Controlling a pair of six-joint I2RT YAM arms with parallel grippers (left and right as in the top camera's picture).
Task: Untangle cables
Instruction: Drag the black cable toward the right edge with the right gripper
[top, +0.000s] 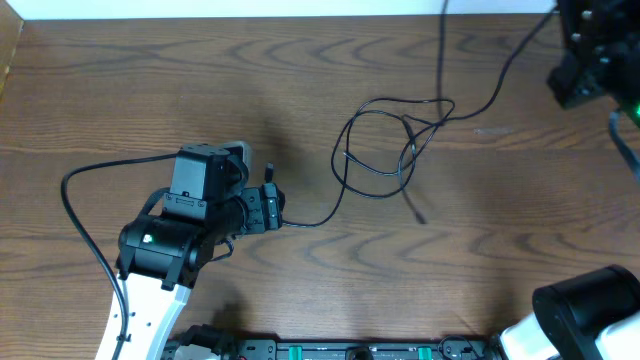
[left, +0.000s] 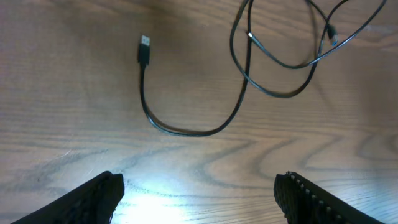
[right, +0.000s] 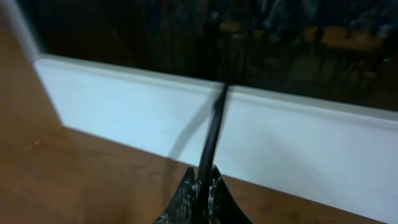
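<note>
So, the left gripper (left: 199, 190) was spread wide with nothing between its fingers (left: 93, 200), over the bare table (left: 74, 124). The USB plug (left: 144, 50) lay flat on the wood ahead of it and a bit left, apart from both fingers. From the plug the black cable (left: 186, 130) ran back toward the gripper and bent into a U just ahead of the fingertips. It then went forward and right into the tangle (left: 280, 68). The tangle was several overlapping loops, ahead and right of the left gripper and not touching it. From overhead, the gripper body covered part of the U.

The right gripper (right: 202, 190) was pinched narrow on a black strand (right: 213, 130). The strand ran straight out ahead from between the fingertips toward the white board (right: 124, 106). That view was blurred, with only the fingertips in frame. Past the board it was too dark to read.

In the overhead view, 2 strands left the tangle. 1 went off the top edge and 1 ran toward the right arm (top: 590, 50), itself cut by the frame corner. 1 loose end (top: 420, 216) lay at the tangle's edge, to the right of the left gripper. I couldn't tell whether it was 1 cable or several, as the crossings were too thin to trace.
</note>
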